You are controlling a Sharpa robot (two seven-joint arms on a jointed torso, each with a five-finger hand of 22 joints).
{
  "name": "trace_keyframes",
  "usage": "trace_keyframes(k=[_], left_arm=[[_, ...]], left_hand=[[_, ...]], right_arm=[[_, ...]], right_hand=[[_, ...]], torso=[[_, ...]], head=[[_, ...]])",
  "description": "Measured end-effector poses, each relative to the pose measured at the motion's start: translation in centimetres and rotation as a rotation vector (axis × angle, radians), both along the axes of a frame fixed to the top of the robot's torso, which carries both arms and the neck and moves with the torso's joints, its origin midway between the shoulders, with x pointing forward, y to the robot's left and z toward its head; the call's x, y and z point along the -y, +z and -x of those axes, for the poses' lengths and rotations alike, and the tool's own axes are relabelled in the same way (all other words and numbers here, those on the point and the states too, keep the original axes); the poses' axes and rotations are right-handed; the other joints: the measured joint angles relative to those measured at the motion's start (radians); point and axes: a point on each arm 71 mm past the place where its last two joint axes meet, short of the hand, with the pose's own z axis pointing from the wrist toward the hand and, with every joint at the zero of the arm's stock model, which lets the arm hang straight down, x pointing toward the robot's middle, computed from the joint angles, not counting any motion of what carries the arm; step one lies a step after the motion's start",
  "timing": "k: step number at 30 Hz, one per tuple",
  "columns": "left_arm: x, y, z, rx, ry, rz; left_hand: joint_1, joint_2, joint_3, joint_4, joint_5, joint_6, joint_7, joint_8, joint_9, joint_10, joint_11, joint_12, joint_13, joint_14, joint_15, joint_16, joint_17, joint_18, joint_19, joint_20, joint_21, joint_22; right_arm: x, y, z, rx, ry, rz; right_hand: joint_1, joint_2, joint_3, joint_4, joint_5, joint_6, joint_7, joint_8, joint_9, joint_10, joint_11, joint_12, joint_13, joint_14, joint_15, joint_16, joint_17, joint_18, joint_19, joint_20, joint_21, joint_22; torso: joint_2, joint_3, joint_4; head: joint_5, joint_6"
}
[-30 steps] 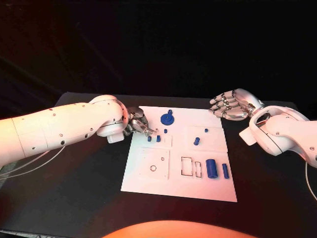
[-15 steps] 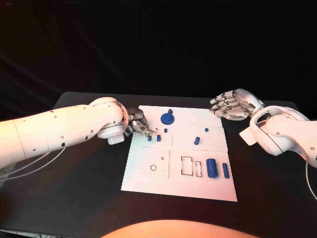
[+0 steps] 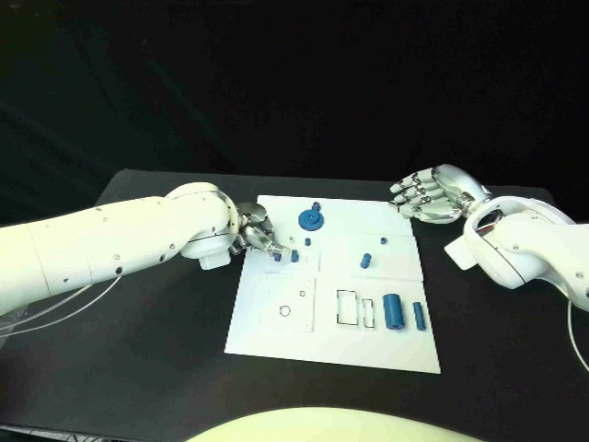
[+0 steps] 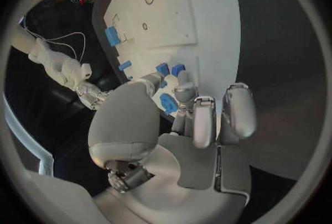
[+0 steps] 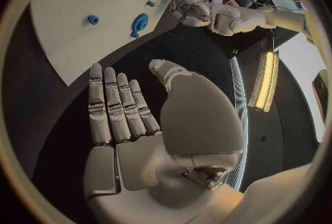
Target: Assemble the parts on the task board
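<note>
Blue pegs [image 3: 285, 257] at board [image 3: 324, 345] left edge: pinch one squarely with left hand [image 3: 259, 232], grip state unclear. Keep right hand [image 3: 429, 194] open, empty, clear right.

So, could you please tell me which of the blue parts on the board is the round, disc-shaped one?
It is the blue disc near the task board's far edge, just beyond the left robot hand. The other blue parts are small pegs or long cylinders.
</note>
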Motion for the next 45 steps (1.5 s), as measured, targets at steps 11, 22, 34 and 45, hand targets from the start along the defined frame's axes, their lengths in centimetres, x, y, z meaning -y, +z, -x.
trace_keyframes(k=[11, 22, 34, 45], left_arm=[[0.25, -0.44, 0.02, -0.008, -0.003, -0.003], [0.29, -0.58, 0.02, -0.012, -0.005, -0.005], [0.30, -0.55, -0.01, -0.013, -0.004, -0.003], [0.19, -0.64, 0.02, -0.034, 0.007, 0.017]], left_hand=[[0.046, 0.004, 0.005, -0.005, 0.000, 0.004, -0.004, 0.000, -0.002, 0.000, 0.000, 0.000, -0.005, 0.000, 0.000, 0.000, 0.000, 0.000, 0.000, 0.000, 0.000, 0.001], [0.076, 0.011, 0.013, -0.012, 0.000, 0.004, -0.003, 0.000, -0.004, 0.004, -0.004, 0.000, -0.006, 0.000, 0.000, 0.000, 0.000, 0.000, 0.000, 0.000, 0.000, 0.002], [0.136, 0.041, 0.081, -0.019, -0.001, 0.007, -0.007, 0.000, -0.009, 0.004, -0.008, 0.000, -0.009, 0.000, 0.000, 0.000, 0.000, 0.000, 0.000, 0.000, 0.000, 0.004], [0.122, 0.035, 0.288, -0.019, -0.004, -0.025, 0.000, 0.049, 0.012, 0.004, -0.011, 0.000, -0.025, 0.000, 0.000, 0.000, 0.000, 0.000, 0.004, -0.004, 0.000, 0.008]], right_arm=[[-0.01, -0.02, 0.00, -0.001, 0.000, 0.000], [-0.01, -0.04, 0.01, -0.001, 0.001, 0.000], [0.01, -0.04, 0.01, -0.001, 0.001, 0.000], [0.01, -0.04, 0.02, -0.002, 0.001, 0.000]], right_hand=[[0.000, 0.000, 0.000, 0.000, 0.000, 0.000, 0.000, 0.000, 0.000, 0.000, 0.000, 0.000, 0.000, 0.000, 0.000, 0.000, 0.000, 0.000, 0.000, 0.000, 0.000, 0.000], [-0.003, 0.003, 0.003, -0.003, 0.004, 0.004, 0.004, 0.000, -0.001, 0.004, -0.004, -0.005, 0.000, 0.000, 0.000, 0.000, -0.004, 0.000, 0.000, 0.000, 0.000, -0.003], [-0.004, 0.004, 0.003, -0.003, 0.004, 0.004, 0.004, 0.000, -0.001, 0.004, -0.004, -0.005, 0.000, 0.000, 0.000, 0.000, -0.004, 0.000, 0.000, 0.000, 0.000, -0.003], [-0.004, 0.004, 0.003, -0.003, 0.004, 0.004, 0.004, 0.000, -0.001, 0.007, 0.000, -0.005, 0.000, 0.000, 0.000, 0.000, -0.006, 0.000, 0.000, 0.000, 0.000, -0.005]], torso=[[0.000, 0.0002, -0.0003], [0.000, 0.0004, -0.0001], [0.000, 0.0004, -0.0001], [-0.001, 0.0003, 0.0000]], head=[[-0.001, -0.002], [-0.002, -0.003], [-0.002, -0.004], [-0.002, -0.003]])
